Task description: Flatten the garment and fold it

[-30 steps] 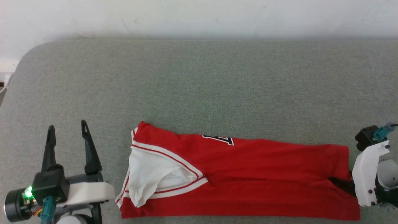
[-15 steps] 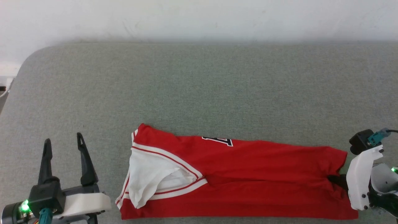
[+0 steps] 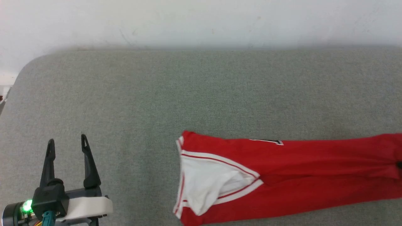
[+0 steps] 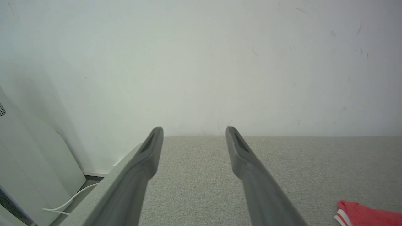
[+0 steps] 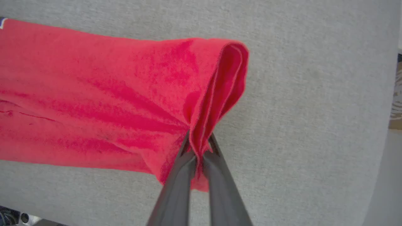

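Observation:
The red garment (image 3: 298, 175) lies folded into a long band on the grey table, stretched toward the right edge of the head view. Its white sleeve (image 3: 210, 185), with striped trim, lies on top at the left end. A sliver of black lettering (image 3: 267, 142) shows at its far edge. In the right wrist view my right gripper (image 5: 199, 141) is shut on the bunched hem of the garment (image 5: 94, 94), which rises into a fold. My left gripper (image 3: 66, 139) stands open and empty well left of the garment. The left wrist view shows the left gripper (image 4: 193, 130) and a garment corner (image 4: 364, 216).
The grey padded table (image 3: 201, 94) runs back to a white wall (image 3: 201, 22) and has a rounded far-left corner (image 3: 28, 64). A white panel (image 4: 31, 157) and a white cable (image 4: 69, 201) sit beyond that corner. The table's right edge (image 5: 384, 125) is well beyond the held hem.
The garment has slid well to the right across the table, pulled by my right gripper, which has left the head view. The left gripper has barely moved.

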Motion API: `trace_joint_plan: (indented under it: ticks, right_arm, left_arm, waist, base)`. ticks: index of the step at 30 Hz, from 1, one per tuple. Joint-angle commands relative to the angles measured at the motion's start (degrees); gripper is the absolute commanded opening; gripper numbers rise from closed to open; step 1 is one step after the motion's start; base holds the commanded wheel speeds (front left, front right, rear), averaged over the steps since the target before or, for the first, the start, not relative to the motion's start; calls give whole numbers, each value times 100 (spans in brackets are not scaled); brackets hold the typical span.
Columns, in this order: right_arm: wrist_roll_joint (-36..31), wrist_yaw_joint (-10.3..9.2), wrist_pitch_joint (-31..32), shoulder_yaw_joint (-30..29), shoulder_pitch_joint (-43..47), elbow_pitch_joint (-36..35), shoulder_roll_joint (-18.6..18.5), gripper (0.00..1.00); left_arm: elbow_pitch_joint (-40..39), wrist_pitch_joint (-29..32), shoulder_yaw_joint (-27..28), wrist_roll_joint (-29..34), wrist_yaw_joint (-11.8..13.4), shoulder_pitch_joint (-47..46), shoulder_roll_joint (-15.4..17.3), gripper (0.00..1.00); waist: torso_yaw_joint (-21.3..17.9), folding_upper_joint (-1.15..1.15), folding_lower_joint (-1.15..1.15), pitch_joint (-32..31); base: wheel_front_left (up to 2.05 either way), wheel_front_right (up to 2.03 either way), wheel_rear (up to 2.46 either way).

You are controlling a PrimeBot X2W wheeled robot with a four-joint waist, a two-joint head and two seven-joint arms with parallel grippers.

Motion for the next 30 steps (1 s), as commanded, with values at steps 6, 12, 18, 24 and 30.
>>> trace_joint_plan:
  ticks: [6,12,18,24,30]
  right_arm:
    - [-73,-4,43,-240,309,212,-147,0]
    - [-76,-4,51,-36,501,-961,-202,0]
    - [-17,-4,231,217,396,-2531,17,0]
    - [-104,-4,442,932,-321,-3281,537,0]
    - [-355,-4,507,2067,-1462,-2990,1165,0]
  left_arm:
    - [32,-27,-19,105,-72,78,-69,100]
    - [64,-27,-26,115,-128,104,-80,100]
    - [62,-27,-50,133,-150,49,-100,100]
    - [123,-27,-180,153,-185,-113,-135,100]
    - [164,-27,-286,154,-215,-260,-163,100]
  waist:
    - [-12,0,0,-15]
    - [0,0,0,-60]
    - [41,0,0,8]
    - [204,0,0,133]
    - [441,0,0,266]
  base:
    - [0,0,0]
    - [0,0,0]
    - [0,0,0]
    - [0,0,0]
    - [0,0,0]
